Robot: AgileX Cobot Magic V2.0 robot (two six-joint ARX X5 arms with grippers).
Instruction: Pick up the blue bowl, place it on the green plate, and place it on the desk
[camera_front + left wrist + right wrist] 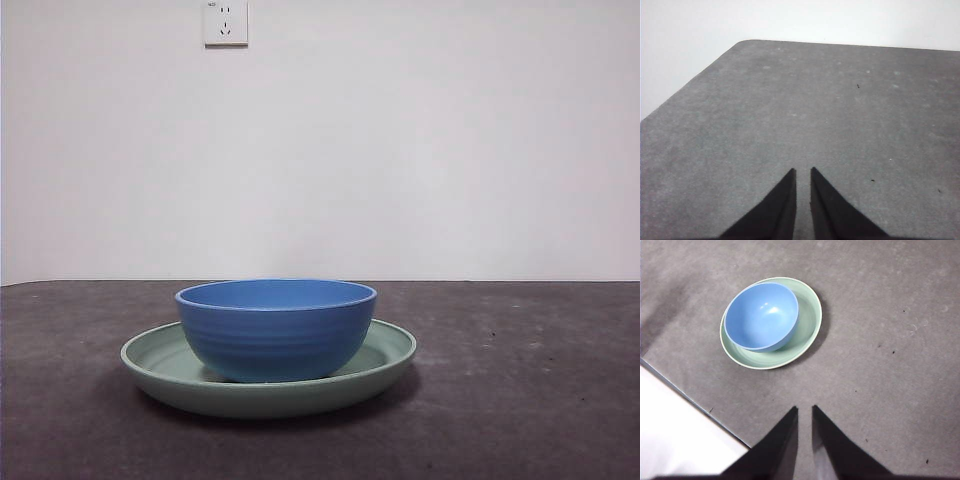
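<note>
Already the blue bowl point(276, 329) sits inside the green plate point(385, 352) on the worktop point(540, 400), seemingly off-centre. My right tool point(804, 410) hangs well apart, nearly closed and empty; my left tool point(803, 171) likewise, waiting.

From the front view I can see only a sliver of the blue bowl point(276, 330)'s inside, and its foot hides behind the near rim of the green plate point(270, 392). The wall socket point(226, 22) is right at the top edge. The desk point(540, 400) runs off both sides. Neither arm shows there; perhaps they're parked high.
</note>
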